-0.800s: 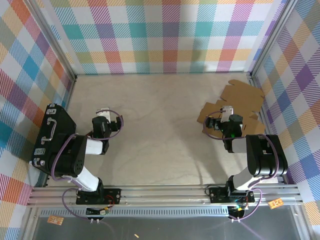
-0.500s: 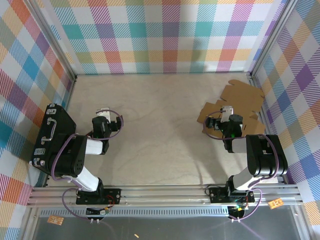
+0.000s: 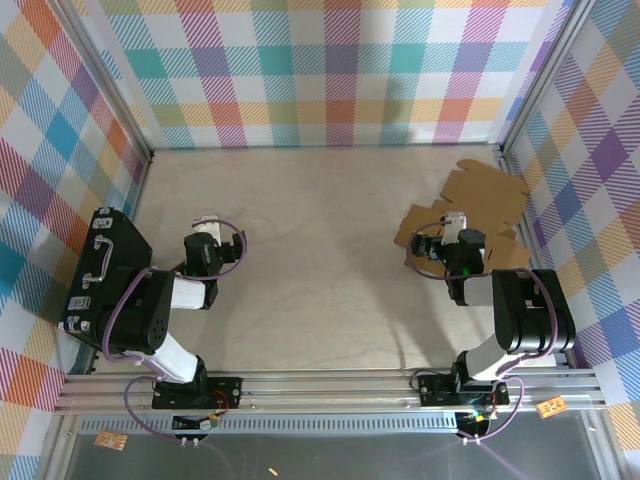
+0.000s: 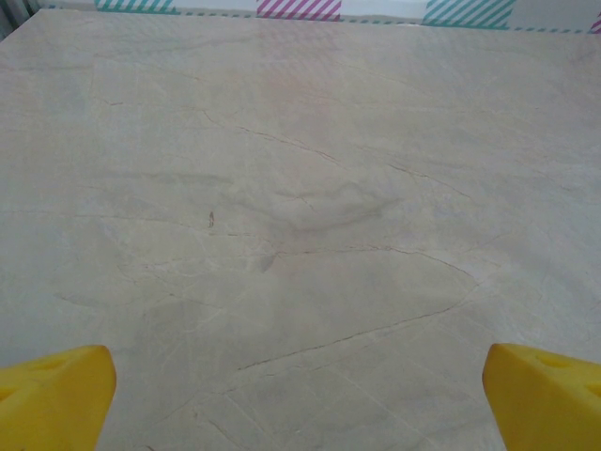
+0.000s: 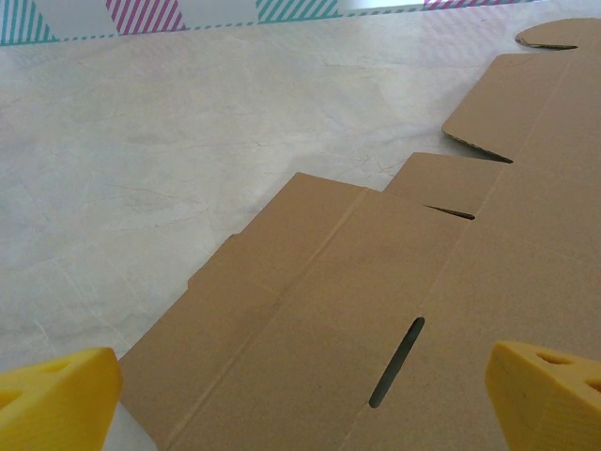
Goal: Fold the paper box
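1. Two pincers stand wide open; we see our left pincer [image 4: 300, 395] over the counter [image 4: 300, 188], holding nothing.
2. Our right pincer [image 5: 300, 399] hovers empty over the flat paper box [image 5: 376, 282], at the counter's far right.

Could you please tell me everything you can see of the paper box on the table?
The paper box is a plain brown corrugated cardboard sheet, die-cut with flaps, rounded tabs, crease lines and narrow slots. It is not yet folded and lies flat on the table at the far right, close to the checked wall. The right gripper, jaws open, hangs over its near-left part; it does not touch the sheet.
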